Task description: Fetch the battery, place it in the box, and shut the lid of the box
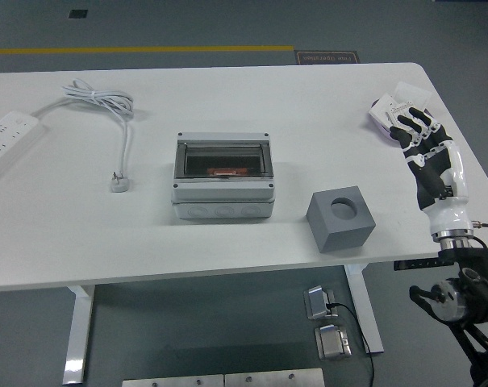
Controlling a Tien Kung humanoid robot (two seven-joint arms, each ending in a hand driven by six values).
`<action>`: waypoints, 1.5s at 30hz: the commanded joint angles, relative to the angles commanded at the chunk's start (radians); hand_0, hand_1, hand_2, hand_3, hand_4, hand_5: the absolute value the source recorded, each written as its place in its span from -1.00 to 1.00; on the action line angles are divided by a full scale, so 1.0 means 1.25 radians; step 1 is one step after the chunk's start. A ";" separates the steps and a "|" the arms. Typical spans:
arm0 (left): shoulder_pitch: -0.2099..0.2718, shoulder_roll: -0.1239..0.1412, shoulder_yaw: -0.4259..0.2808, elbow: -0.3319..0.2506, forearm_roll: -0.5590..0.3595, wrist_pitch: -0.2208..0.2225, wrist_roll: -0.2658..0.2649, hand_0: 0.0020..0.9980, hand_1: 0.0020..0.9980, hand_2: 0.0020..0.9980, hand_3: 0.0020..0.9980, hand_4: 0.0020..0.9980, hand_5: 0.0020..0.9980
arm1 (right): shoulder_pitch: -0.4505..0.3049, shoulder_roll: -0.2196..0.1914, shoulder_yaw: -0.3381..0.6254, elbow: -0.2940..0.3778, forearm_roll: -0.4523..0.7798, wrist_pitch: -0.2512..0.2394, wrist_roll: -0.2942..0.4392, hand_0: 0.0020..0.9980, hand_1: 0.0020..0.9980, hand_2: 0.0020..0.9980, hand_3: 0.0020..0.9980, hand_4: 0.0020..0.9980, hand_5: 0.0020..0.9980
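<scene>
White tabletop (227,234): you see it carrying everything, with the power strip (6,137) and its cable at far left.
Box (223,176): grey, mid-table, its dark clear lid down; a reddish item shows inside, and you cannot tell whether it is the battery.
Grey block (340,218): right of the box, round hole on top.
Right hand (427,153): upright at the right edge, fingers (411,125) extended and relaxed, holding nothing.
Small packet (393,111): just behind those fingertips.

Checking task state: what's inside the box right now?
Through the box's closed dark lid, a small reddish item shows near the front. The tint hides what it is and the rest of the interior. Right hand is away at the table's right edge.
</scene>
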 joint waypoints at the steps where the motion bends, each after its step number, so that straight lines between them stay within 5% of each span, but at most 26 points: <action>1: 0.001 0.001 0.000 0.000 -0.001 0.000 0.000 0.14 0.38 0.11 0.18 -0.02 -0.70 | 0.000 -0.001 0.002 0.000 0.023 -0.003 -0.001 0.48 0.31 0.37 0.47 0.79 -0.18; 6: 0.003 0.001 0.001 0.000 -0.008 0.001 0.001 0.14 0.38 0.11 0.18 -0.02 -0.70 | 0.003 -0.002 0.010 0.002 0.082 -0.017 -0.013 0.50 0.32 0.40 0.48 0.82 -0.13; 22: 0.002 0.000 0.020 0.000 -0.036 0.002 -0.007 0.14 0.38 0.11 0.18 -0.02 -0.69 | 0.011 0.004 0.016 0.005 0.026 -0.040 -0.043 0.51 0.33 0.43 0.49 0.77 -0.23; 45: 0.005 -0.003 0.033 0.000 -0.049 0.002 -0.009 0.14 0.38 0.11 0.19 -0.01 -0.68 | 0.009 0.005 0.029 -0.003 -0.020 -0.061 -0.061 0.52 0.34 0.44 0.50 0.84 -0.11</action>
